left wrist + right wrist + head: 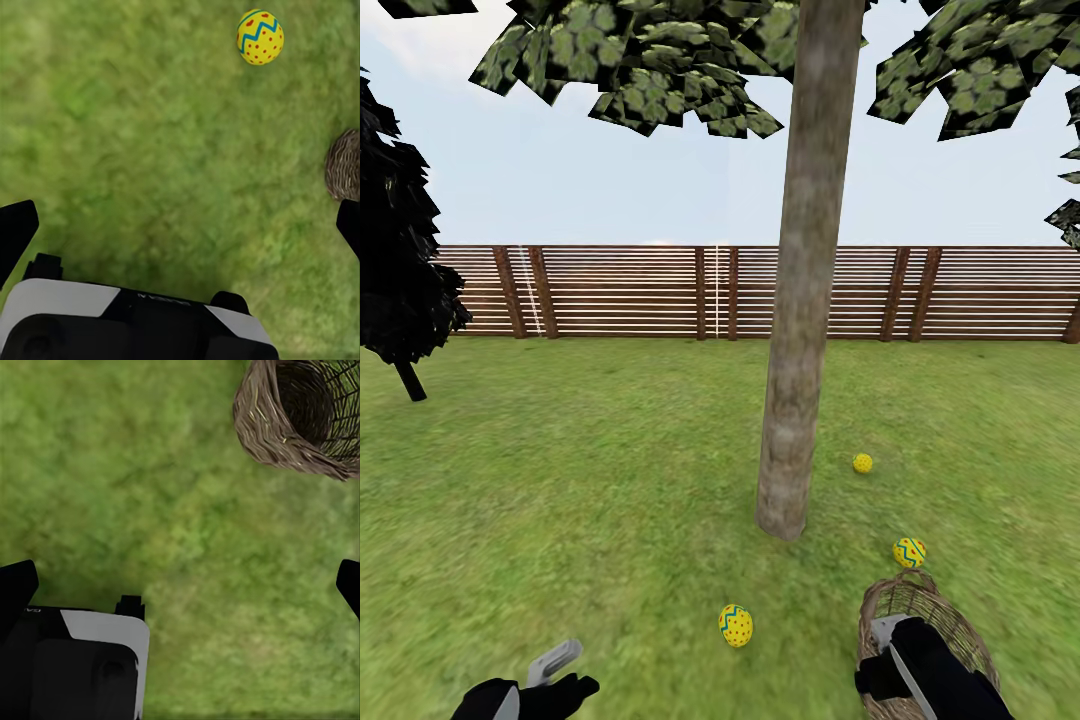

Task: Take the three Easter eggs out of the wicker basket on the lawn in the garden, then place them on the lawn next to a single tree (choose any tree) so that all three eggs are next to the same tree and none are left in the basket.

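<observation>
From the head view the tree [800,300] rises mid-lawn [580,480] with its pale trunk planted in the grass, and three Easter eggs lie around its foot: one [736,626] in front of the trunk toward the robot, one [909,552] on the right just beyond the wicker basket [940,625], and a third [862,463] farther back on the right, small enough that its pattern is hard to read. The basket sits on the grass at the lower right, partly covered by the right arm; a slatted wooden fence [660,292] closes the garden behind, with a black tree [400,270] at the left. The left wrist view adds detail: the near egg [260,37] shows its blue zigzag and red dots, resting apart from the basket edge [345,166], and the left fingers [16,232] are spread wide, holding nothing. The right wrist view looks into the basket [300,412], whose interior appears empty, though its far side is cut off; the right fingers [18,589] are likewise released over bare grass.
</observation>
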Available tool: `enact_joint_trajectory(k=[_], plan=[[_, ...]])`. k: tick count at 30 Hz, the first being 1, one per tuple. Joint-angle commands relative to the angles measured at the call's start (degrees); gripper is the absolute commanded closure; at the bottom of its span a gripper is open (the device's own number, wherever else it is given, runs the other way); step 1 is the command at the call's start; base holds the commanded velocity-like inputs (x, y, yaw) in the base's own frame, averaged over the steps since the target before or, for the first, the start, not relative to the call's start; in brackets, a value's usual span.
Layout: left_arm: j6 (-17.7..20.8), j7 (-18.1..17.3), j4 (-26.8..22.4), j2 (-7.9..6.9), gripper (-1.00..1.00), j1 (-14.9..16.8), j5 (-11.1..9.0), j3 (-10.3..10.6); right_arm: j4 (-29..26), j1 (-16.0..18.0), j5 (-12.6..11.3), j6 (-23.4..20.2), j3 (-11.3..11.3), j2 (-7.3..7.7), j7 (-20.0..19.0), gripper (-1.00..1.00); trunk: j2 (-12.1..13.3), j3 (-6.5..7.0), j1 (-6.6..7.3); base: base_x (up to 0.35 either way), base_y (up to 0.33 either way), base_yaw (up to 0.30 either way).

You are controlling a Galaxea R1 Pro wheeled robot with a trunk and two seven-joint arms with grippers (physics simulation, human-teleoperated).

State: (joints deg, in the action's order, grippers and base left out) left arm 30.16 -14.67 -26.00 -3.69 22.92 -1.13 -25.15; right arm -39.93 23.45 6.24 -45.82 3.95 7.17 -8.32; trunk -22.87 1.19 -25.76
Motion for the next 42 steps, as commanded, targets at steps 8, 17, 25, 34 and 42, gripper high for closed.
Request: enact_joint_trajectory(k=[8, 17, 25, 34, 42], plan=[[0.42, -0.11, -0.03, 0.59, -1.0, 0.02, -0.1, -0.37, -0.06, 0.0, 0.61, -0.23, 0.19, 0.05, -0.47, -1.0, -0.05, -0.03, -0.02, 0.0, 0.0, 0.0], [0.42, -0.17, -0.03, 0.61, -1.0, 0.02, -0.1, -0.42, -0.06, 0.02, 0.62, -0.23, 0.11, 0.12, -0.47, -1.0, -0.05, -0.03, -0.02, -0.061, 0.021, 0.0], [0.42, -0.14, -0.02, 0.61, -1.0, -0.02, -0.1, -0.43, -0.06, 0.0, 0.6, -0.22, 0.1, 0.13, -0.47, -1.0, -0.05, -0.03, -0.02, -0.099, 0.032, 0.0], [0.42, -0.12, -0.02, 0.61, -1.0, 0.02, -0.1, -0.43, -0.06, 0.02, 0.61, -0.23, 0.15, 0.13, -0.47, -1.0, -0.05, -0.03, -0.02, -0.002, 0.001, 0.0], [0.5, -0.1, -0.02, 0.6, -1.0, 0.01, -0.02, -0.43, -0.05, 0.02, 0.98, -0.19, 0.16, 0.26, -0.47, -1.0, -0.05, -0.03, -0.02, 0.0, 0.0, 0.0]])
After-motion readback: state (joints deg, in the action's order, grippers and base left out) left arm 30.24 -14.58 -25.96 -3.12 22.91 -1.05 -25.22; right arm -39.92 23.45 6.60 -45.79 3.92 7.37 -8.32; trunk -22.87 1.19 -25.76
